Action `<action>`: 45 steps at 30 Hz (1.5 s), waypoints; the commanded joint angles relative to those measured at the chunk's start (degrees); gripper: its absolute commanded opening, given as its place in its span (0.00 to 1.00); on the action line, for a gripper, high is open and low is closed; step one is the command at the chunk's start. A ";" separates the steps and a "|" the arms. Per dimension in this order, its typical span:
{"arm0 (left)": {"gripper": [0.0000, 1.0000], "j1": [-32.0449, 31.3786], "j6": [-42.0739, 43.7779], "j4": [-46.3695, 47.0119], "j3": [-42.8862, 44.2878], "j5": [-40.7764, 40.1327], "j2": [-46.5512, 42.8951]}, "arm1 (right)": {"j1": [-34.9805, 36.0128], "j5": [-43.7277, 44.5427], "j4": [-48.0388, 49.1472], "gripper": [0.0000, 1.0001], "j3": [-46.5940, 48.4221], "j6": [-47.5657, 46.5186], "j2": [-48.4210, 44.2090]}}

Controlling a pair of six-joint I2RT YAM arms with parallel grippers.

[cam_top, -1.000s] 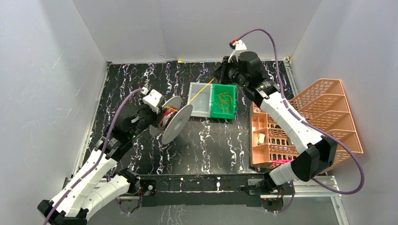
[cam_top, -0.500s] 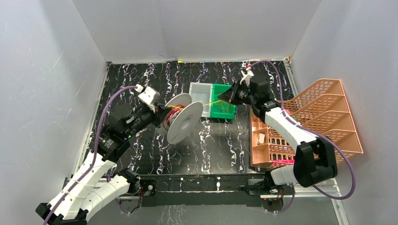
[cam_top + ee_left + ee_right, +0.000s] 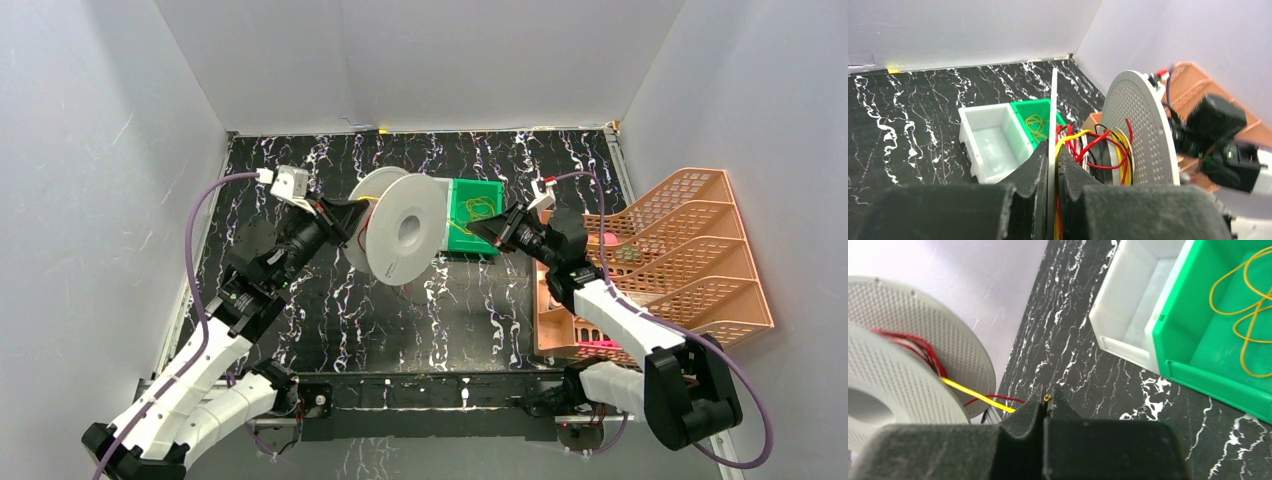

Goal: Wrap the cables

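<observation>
Spool (image 3: pixel 405 232) lifted, swung rightward, clamped by left pincer (image 3: pixel 1051 150); cable (image 3: pixel 977 395), likely limp and light, pinched near tip by right pincer (image 3: pixel 1046 396).

Green bin (image 3: pixel 1208 385) touching white bin (image 3: pixel 985 111), orange lattice rack (image 3: pixel 690 215) at right, black marbled tabletop (image 3: pixel 330 320)

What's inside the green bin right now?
Loops of yellow cable lie on the floor of the green bin; nothing else shows. The right gripper overhangs its near right part in the top view, so that patch is hidden.
</observation>
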 commanded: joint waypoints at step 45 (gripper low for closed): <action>0.00 0.20 -41.82 4.87 7.75 -18.92 14.37 | 41.89 39.16 23.85 0.00 2.84 -5.63 -0.68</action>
